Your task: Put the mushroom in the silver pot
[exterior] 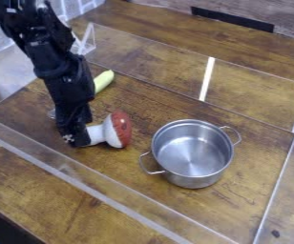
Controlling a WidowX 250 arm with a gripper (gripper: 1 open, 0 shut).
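The gripper [79, 136] is lowered onto the wooden table [150, 67]; its fingers are set at the cream stem of the mushroom [108, 131], though whether they are clamped cannot be told. The mushroom is lying on its side, red-brown cap toward the silver pot [193, 152], which stands just beside it, apart.

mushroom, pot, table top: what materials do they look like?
Mushroom: likely plastic; smooth cream stem, slightly glossy red-brown cap. Silver pot: polished steel, mirror-like reflections inside. Table: wood or wood-look laminate; visible grain and plank seams.
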